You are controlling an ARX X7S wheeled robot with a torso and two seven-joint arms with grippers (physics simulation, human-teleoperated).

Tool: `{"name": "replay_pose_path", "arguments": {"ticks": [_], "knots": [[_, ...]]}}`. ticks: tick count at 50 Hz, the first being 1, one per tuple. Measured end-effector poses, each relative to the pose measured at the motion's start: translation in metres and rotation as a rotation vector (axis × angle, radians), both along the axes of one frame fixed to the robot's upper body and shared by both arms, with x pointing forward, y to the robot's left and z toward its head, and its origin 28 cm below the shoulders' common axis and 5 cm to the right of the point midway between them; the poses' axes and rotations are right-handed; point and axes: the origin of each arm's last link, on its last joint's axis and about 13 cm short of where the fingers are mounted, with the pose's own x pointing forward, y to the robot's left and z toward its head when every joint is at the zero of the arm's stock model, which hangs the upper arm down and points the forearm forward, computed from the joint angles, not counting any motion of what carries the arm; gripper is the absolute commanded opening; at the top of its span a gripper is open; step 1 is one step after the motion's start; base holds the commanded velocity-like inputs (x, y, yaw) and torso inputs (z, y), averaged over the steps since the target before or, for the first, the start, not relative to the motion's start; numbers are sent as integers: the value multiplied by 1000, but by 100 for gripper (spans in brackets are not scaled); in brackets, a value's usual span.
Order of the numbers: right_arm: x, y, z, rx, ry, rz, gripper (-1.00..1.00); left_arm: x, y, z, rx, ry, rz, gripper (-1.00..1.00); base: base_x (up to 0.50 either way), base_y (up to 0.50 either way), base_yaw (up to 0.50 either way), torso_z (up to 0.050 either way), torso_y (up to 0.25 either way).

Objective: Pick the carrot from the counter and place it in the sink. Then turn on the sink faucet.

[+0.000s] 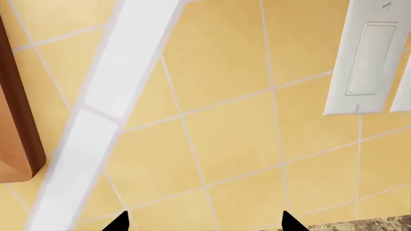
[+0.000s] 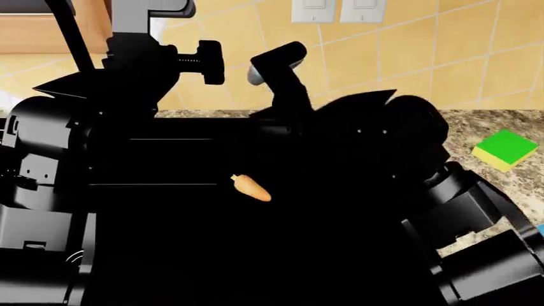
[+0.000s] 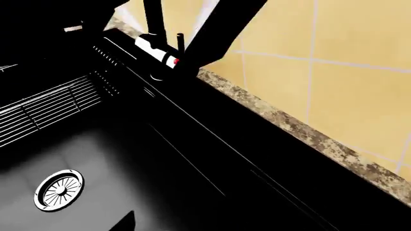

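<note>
No legible text, labels, brands or numbers in any view. Only sign-like mark: a small red dot on the sink faucet (image 3: 168, 54) lever, seen in the right wrist view; no characters on it. Wall switch plates (image 1: 363, 57) at far wall are blank white. Green-and-yellow sponge (image 2: 506, 150) on the surface, right side, carries no print.

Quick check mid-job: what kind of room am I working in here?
Most likely a kitchen: a black sink with a drain, a faucet at a granite-look counter, and a yellow tiled wall with light switches.
</note>
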Motion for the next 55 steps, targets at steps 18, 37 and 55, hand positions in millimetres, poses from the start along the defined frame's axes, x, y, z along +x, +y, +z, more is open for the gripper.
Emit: {"name": "replay_pose_path", "arguments": {"ticks": [18,37,55], "knots": [[16,-19,43,196,-230,-267,100,-1,0,-3,8,-10,15,100,0,0,0,0,0],[27,-56,68,299,-434,-540,100,-5,15,13,131,-158,187,100,0,0,0,0,0],[27,-74,73,322,-462,-592,100,1,28,3,129,-139,246,100,0,0,0,0,0]]}}
